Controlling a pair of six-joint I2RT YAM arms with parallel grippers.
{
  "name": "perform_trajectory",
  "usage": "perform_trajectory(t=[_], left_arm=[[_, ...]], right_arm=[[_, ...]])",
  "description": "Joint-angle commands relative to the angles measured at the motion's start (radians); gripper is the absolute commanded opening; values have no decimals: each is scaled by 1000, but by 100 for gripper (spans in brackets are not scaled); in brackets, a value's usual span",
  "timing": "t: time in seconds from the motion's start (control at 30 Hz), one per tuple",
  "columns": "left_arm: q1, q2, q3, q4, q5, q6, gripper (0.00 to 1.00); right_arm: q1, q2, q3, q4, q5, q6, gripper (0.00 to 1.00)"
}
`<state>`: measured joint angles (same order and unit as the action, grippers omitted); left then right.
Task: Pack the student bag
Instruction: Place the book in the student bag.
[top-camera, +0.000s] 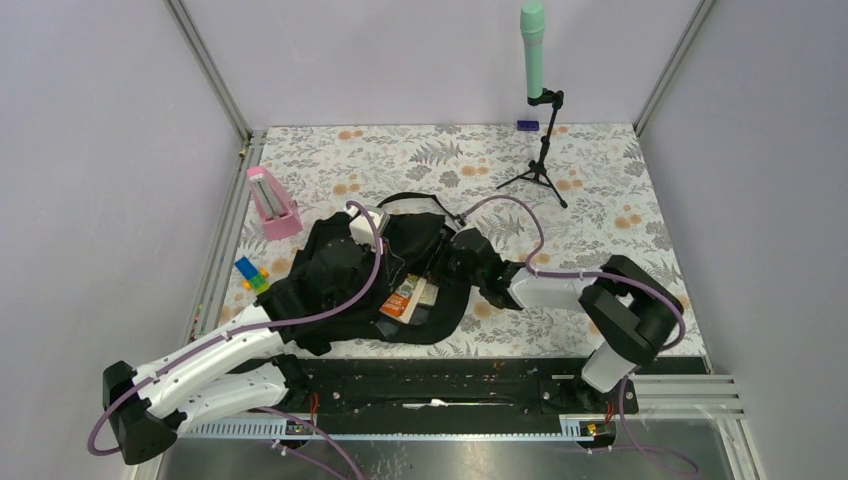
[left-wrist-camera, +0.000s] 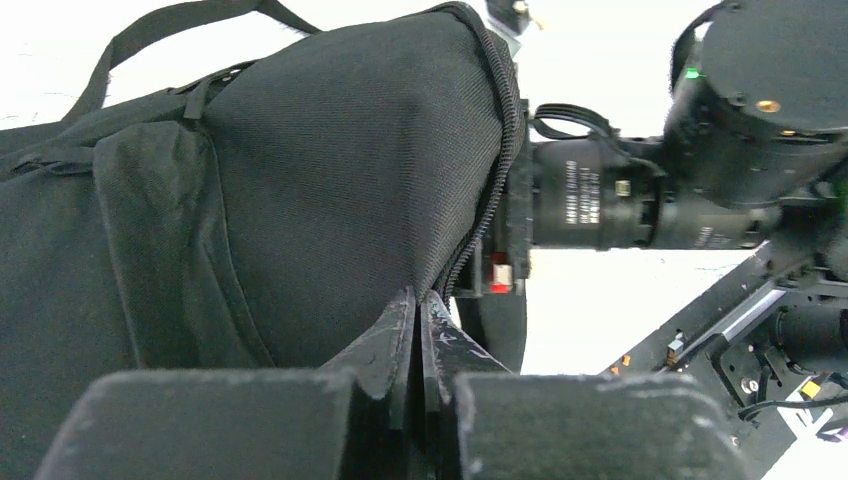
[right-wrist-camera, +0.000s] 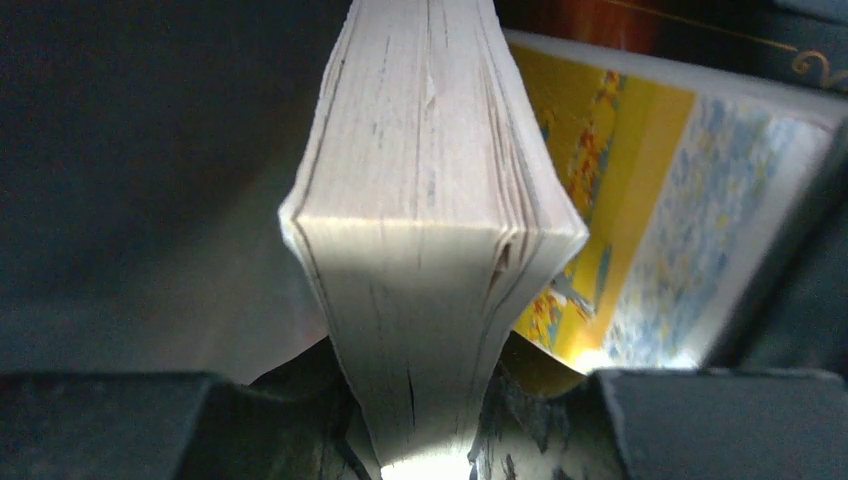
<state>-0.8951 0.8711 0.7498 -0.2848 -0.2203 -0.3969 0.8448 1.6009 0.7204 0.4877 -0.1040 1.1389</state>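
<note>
At the near edge of the table (top-camera: 400, 160), you see both arms reaching inward to the student bag (top-camera: 320, 262), which lies open at the table's middle. Your left fingers (left-wrist-camera: 380, 350) are pressed together on the bag's zip edge, holding the black fabric up in a peak. Your right fingers (right-wrist-camera: 290, 405) sit inside the bag's mouth, clamped on the page edge of a thick book (right-wrist-camera: 430, 250); a second book (right-wrist-camera: 640, 200), its cover yellow and blue, lies just beside it. Left of the bag rest coloured blocks (top-camera: 252, 274); farther back, a pink object (top-camera: 272, 203); farthest, a green microphone (top-camera: 533, 50) on a tripod (top-camera: 540, 170).
</note>
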Motion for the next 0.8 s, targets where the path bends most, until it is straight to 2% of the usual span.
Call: perform_trajectory(t=[0.0,0.27,0.4,0.47,0.57,0.63,0.77], left_arm=[[5,-35,2,158,94,-3,0],[7,-33,-10,173,154,6,0],[10,-17,-16,183,160,-6,0],[12,-9,-17,181,156,-12,0],[13,-9,-24,184,153,-18,0],[14,-12,-28,184,150,-19,0],[14,-24,-27,156,106,-3,0]], right_arm=[[11,96,63,94,93,54,0],[49,223,252,54,180,25,0],[74,250,273,51,216,7,0],[76,240,244,67,224,7,5],[76,193,188,104,241,-26,24],[75,155,167,144,192,-105,37],[74,31,92,64,205,-195,63]])
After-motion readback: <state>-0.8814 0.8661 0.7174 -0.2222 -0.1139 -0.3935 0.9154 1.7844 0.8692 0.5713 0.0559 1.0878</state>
